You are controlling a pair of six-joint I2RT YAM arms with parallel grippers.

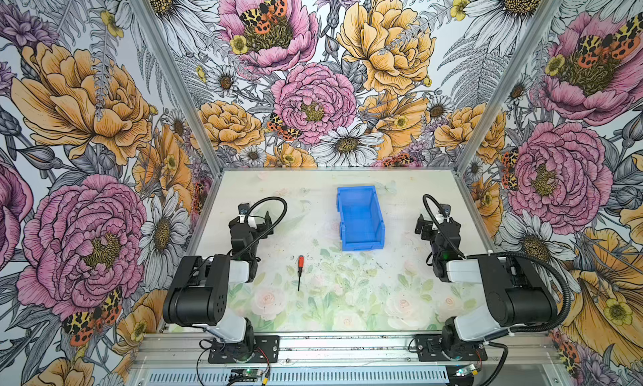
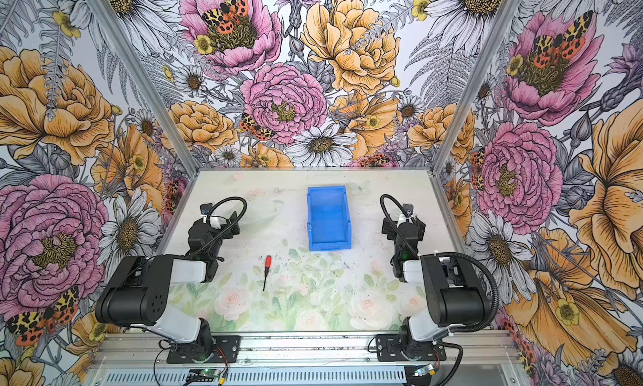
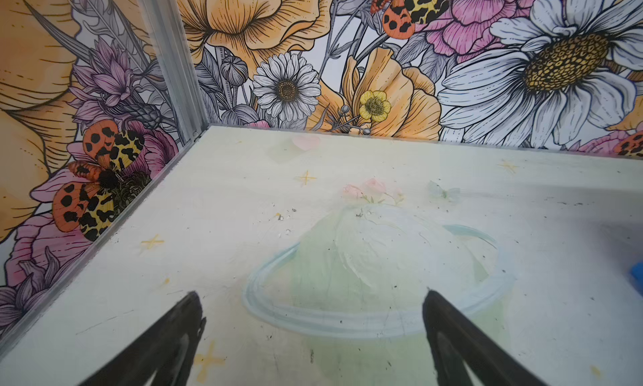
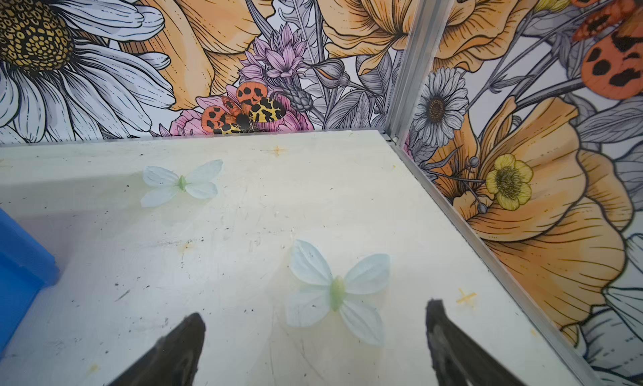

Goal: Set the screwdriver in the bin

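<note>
Screwdriver (image 1: pixel 299 273) lies flat on the worktop (image 1: pixel 393 227), apart from the blue bin (image 1: pixel 362 245); it is likely light, rigid and apt to roll, so its thicker red-orange handle looks the best hold. Jaws on both arms stand wide open, empty

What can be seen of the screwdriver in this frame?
The screwdriver is small, with a short red-orange handle that looks plastic, a black collar and a thin dark shaft. It lies flat on the table, handle toward the far edge and tip toward the near edge, almost straight front to back. It sits outside the bin, nearer the front and to its left, well apart from it. Only the table touches it. Neither wrist view shows it.
</note>
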